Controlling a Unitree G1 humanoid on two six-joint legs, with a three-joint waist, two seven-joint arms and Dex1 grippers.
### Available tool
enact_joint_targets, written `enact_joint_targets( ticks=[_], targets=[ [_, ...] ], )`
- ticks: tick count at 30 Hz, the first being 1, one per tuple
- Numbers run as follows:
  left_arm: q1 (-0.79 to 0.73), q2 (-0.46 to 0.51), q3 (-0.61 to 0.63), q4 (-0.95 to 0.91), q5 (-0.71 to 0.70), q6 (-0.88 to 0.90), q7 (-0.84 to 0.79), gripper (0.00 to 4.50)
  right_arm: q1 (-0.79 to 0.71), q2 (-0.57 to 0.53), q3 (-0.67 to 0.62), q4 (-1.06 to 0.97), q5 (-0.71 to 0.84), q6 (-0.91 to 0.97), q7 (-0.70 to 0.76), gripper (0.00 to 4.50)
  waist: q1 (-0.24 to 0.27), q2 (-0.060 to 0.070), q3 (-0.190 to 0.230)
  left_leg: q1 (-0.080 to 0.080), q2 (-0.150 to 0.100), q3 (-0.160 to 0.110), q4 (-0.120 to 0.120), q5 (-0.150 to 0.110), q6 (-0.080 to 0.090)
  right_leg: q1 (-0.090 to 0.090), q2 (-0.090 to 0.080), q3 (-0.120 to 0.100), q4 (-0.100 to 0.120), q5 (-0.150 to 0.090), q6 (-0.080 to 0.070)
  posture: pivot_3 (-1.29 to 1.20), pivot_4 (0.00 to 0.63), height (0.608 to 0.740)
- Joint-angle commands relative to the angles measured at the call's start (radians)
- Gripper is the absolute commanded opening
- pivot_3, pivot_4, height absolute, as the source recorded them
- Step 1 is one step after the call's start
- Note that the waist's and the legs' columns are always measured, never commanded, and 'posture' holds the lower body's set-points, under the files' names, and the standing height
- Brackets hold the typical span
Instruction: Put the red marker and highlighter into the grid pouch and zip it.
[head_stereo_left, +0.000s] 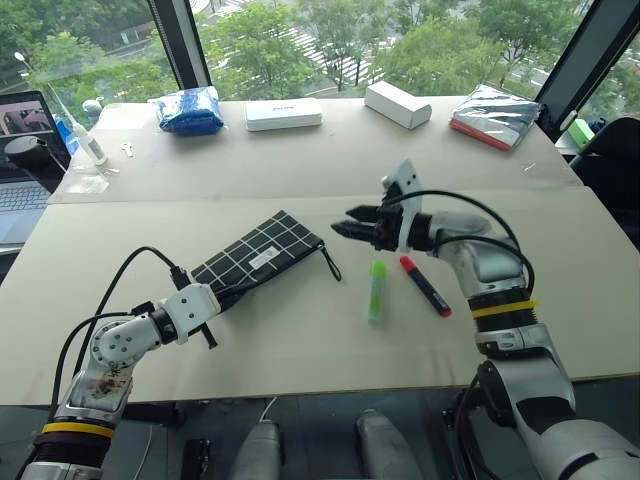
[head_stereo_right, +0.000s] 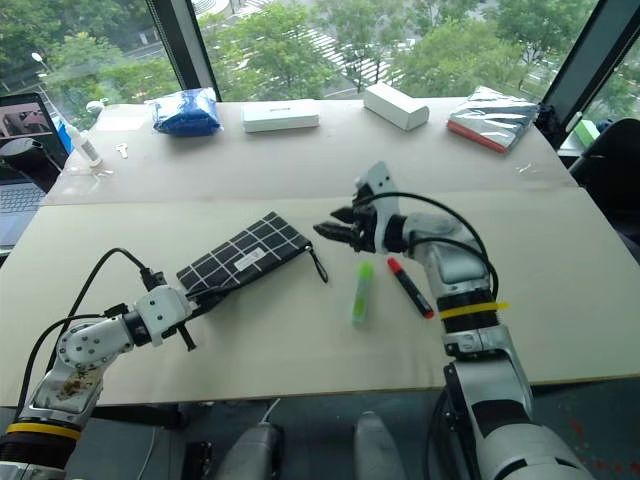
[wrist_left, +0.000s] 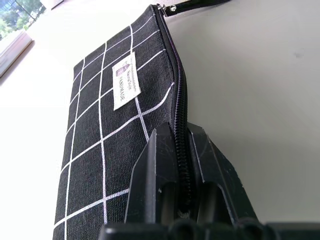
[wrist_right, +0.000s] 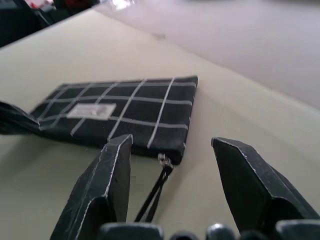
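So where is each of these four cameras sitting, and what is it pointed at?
Left eye view: on the head, looking down over the table; both arms show, with grid pouch, highlighter and red marker.
Right eye view: beside it, same scene.
Left wrist view: along the left gripper, shut on the grid pouch's zipper edge.
Right wrist view: along the open right gripper, facing the pouch's pull cord.
Shared: all four show the pouch.
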Motion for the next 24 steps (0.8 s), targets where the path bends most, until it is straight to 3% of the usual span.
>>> enact_joint_targets(
  ticks=[1,14,17,23,24],
  targets=[
    [-0.007,-0.006,0.026,-0.029,-0.029,0.010,0.010,0.00,-0.025,0.025,0.013,0.005,-0.038,-0.047,-0.059,2.84,0.003,0.000,0.000,0.000,0.000,0.000,0.000,0.000,0.000,0.000,0.000,0.000,0.000,0.000,0.000,0.00,0.150,0.740],
    [-0.021,-0.045,0.030,-0.014,-0.051,0.031,0.030,0.00,-0.052,0.081,0.039,0.115,-0.091,-0.100,-0.104,2.84,0.006,0.000,0.000,0.000,0.000,0.000,0.001,0.000,0.000,0.000,0.000,0.000,0.000,0.000,0.000,0.00,0.150,0.740],
    [-0.022,-0.050,0.027,-0.004,-0.047,0.024,0.032,0.00,-0.045,0.085,0.040,0.111,-0.094,-0.113,-0.103,2.25,0.006,0.000,0.000,0.000,0.000,0.000,0.000,0.000,0.000,0.000,0.000,0.000,0.000,0.000,0.000,0.00,0.150,0.740],
    [-0.024,-0.059,0.025,0.010,-0.043,0.014,0.034,0.00,-0.038,0.079,0.045,0.094,-0.092,-0.119,-0.074,0.15,0.006,0.000,0.000,0.000,0.000,0.000,0.001,0.000,0.000,0.000,0.000,0.000,0.000,0.000,0.000,0.00,0.150,0.740],
    [-0.024,-0.060,0.024,0.012,-0.043,0.013,0.035,0.00,-0.037,0.078,0.046,0.093,-0.092,-0.121,-0.069,0.02,0.006,0.000,0.000,0.000,0.000,0.000,0.001,0.000,0.000,0.000,0.000,0.000,0.000,0.000,0.000,0.00,0.150,0.740]
  ],
)
